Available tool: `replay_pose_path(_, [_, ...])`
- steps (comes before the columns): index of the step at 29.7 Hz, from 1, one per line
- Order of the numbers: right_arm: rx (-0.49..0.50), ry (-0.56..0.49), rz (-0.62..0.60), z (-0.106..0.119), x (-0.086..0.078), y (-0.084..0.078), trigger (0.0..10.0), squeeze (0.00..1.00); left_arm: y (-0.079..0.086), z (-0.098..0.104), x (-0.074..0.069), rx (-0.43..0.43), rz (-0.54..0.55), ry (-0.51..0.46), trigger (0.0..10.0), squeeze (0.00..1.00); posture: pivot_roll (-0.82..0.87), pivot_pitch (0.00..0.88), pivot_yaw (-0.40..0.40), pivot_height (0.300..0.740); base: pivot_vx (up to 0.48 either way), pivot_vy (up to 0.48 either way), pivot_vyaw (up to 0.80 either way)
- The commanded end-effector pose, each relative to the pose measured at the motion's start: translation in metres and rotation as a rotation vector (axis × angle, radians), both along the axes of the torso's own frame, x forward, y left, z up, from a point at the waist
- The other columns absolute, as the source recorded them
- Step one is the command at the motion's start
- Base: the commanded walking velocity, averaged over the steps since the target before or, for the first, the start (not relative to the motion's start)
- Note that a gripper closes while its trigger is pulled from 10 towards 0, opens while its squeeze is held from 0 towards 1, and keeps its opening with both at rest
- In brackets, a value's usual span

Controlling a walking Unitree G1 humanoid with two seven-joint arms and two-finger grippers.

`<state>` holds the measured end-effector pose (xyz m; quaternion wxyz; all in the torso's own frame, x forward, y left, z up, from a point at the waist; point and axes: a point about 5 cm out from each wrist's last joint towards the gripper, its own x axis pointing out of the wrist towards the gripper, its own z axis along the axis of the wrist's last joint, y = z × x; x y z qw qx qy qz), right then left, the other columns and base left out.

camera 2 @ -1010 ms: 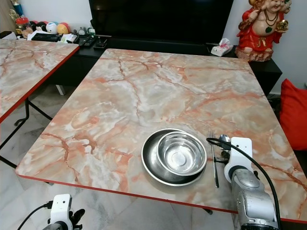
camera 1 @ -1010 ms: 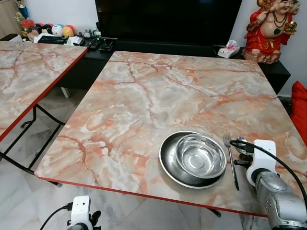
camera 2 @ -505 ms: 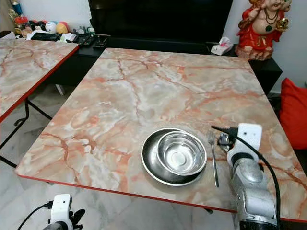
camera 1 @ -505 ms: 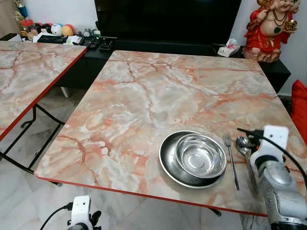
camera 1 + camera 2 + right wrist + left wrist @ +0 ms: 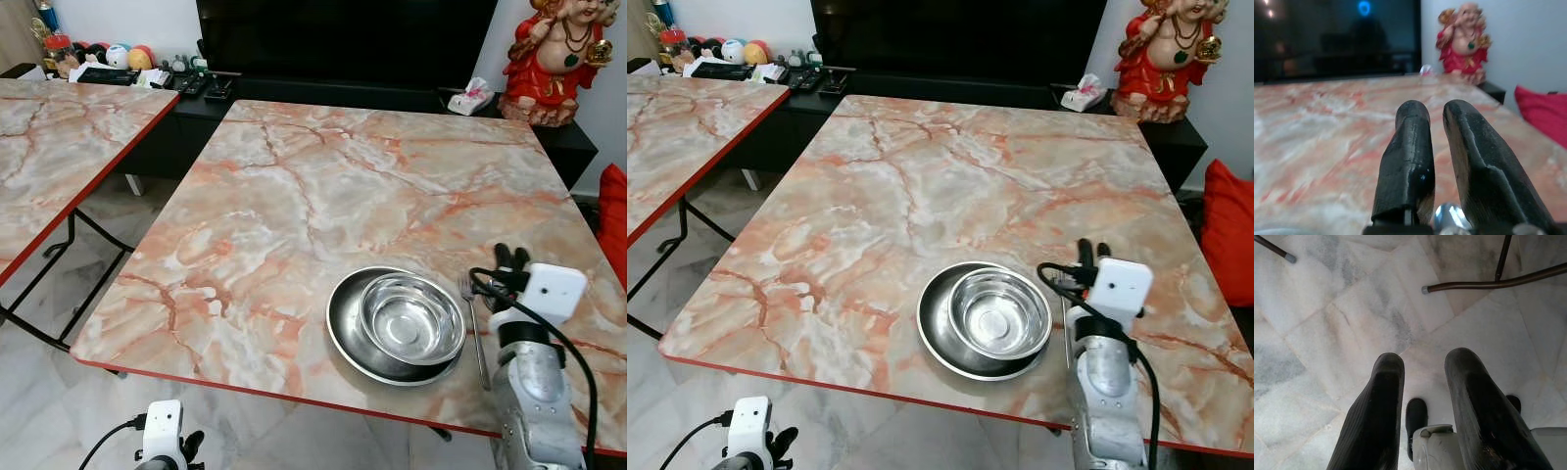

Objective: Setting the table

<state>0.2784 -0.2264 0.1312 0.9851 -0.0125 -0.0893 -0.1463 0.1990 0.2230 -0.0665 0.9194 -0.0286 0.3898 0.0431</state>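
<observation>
A steel bowl (image 5: 411,321) sits inside a steel plate (image 5: 338,323) near the front right of the marble table (image 5: 323,196). A fork (image 5: 474,338) lies just right of the plate, tines pointing away from me. My right gripper (image 5: 508,258) hovers over the table right of the fork, fingers (image 5: 1410,147) slightly apart, holding nothing and pointing at the far wall. The spoon is covered by my right arm; a shiny rounded bit of metal (image 5: 1449,215) peeks out below the fingers. My left gripper (image 5: 1422,377) hangs idle over the floor, fingers apart.
A second marble table (image 5: 59,137) stands to the left across a gap of tiled floor. A black TV cabinet (image 5: 323,98) runs along the far wall, with a red statue (image 5: 563,59) at its right end. A red cushion (image 5: 615,211) lies at the right edge.
My right gripper set the spoon down beside the fork and let go. It then rose and shifted over the spoon, fingers now pointing toward the far wall.
</observation>
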Motion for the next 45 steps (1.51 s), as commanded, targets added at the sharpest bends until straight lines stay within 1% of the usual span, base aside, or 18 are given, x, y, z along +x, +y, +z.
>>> replay_pose_path(1, [-0.009,-0.029,-0.012,0.005,0.002,-0.003,10.0,0.0,0.002,-0.003,-0.006,-0.005,0.012,0.026,10.0,0.0,0.08,0.0,-0.026,0.74,0.0,0.0,0.0])
replay_pose_path(7, [-0.017,-0.056,-0.008,0.007,0.005,0.0,10.0,0.0,0.001,-0.004,-0.006,-0.009,0.013,0.027,10.0,0.0,0.08,0.0,-0.03,0.74,0.0,0.273,0.0])
replay_pose_path(11, [-0.016,-0.11,-0.012,0.017,0.004,0.002,10.0,0.0,0.0,-0.004,-0.007,-0.009,0.007,0.027,10.0,0.0,0.08,0.0,-0.028,0.74,0.0,0.42,0.0])
replay_pose_path(18, [-0.022,-0.144,-0.013,0.023,0.005,0.007,10.0,0.0,0.0,-0.004,-0.007,-0.007,0.002,0.027,10.0,0.0,0.08,0.0,-0.028,0.74,0.0,0.42,0.0])
replay_pose_path(20, [-0.029,-0.178,-0.01,0.031,0.007,0.01,10.0,0.0,0.0,-0.004,-0.006,-0.007,0.0,0.026,10.0,0.0,0.08,0.0,-0.026,0.74,0.0,0.42,0.0])
replay_pose_path(24, [-0.033,-0.212,-0.004,0.04,0.009,0.012,10.0,0.0,0.0,-0.003,-0.006,-0.007,-0.005,0.024,10.0,0.0,0.08,0.0,-0.027,0.74,0.0,0.422,0.0])
replay_pose_path(28, [-0.033,-0.222,0.001,0.043,0.01,0.015,10.0,0.0,-0.001,-0.003,-0.006,-0.008,-0.007,0.024,10.0,0.0,0.08,0.0,-0.028,0.74,0.0,0.422,0.0])
replay_pose_path(31, [-0.034,-0.261,0.02,0.053,0.011,0.022,10.0,0.0,-0.003,-0.003,-0.005,-0.012,-0.009,0.02,10.0,0.0,0.08,0.0,-0.029,0.74,0.0,0.417,0.0])
replay_pose_path(34, [-0.024,-0.282,0.029,0.058,0.011,0.026,10.0,0.0,-0.003,-0.003,-0.004,-0.013,-0.012,0.018,10.0,0.0,0.08,0.0,-0.03,0.74,0.0,0.419,0.0])
replay_pose_path(36, [-0.013,-0.274,0.047,0.055,0.013,0.032,10.0,0.0,-0.004,-0.003,-0.003,-0.014,-0.015,0.013,10.0,0.0,0.08,0.0,-0.032,0.74,0.0,0.418,0.0])
replay_pose_path(37, [-0.005,-0.255,0.068,0.05,0.014,0.038,10.0,0.0,-0.004,-0.002,-0.002,-0.015,-0.015,0.011,10.0,0.0,0.08,0.0,-0.033,0.74,0.0,0.424,0.0])
replay_pose_path(39, [0.001,-0.231,0.089,0.043,0.014,0.043,10.0,0.0,-0.005,-0.002,-0.002,-0.015,-0.016,0.009,10.0,0.0,0.08,0.0,-0.036,0.74,0.0,0.422,0.0])
replay_pose_path(45, [0.018,-0.187,0.113,0.031,0.015,0.051,10.0,0.0,-0.004,-0.001,0.0,-0.014,-0.015,0.002,10.0,0.0,0.09,0.0,-0.037,0.74,0.0,0.419,0.0])
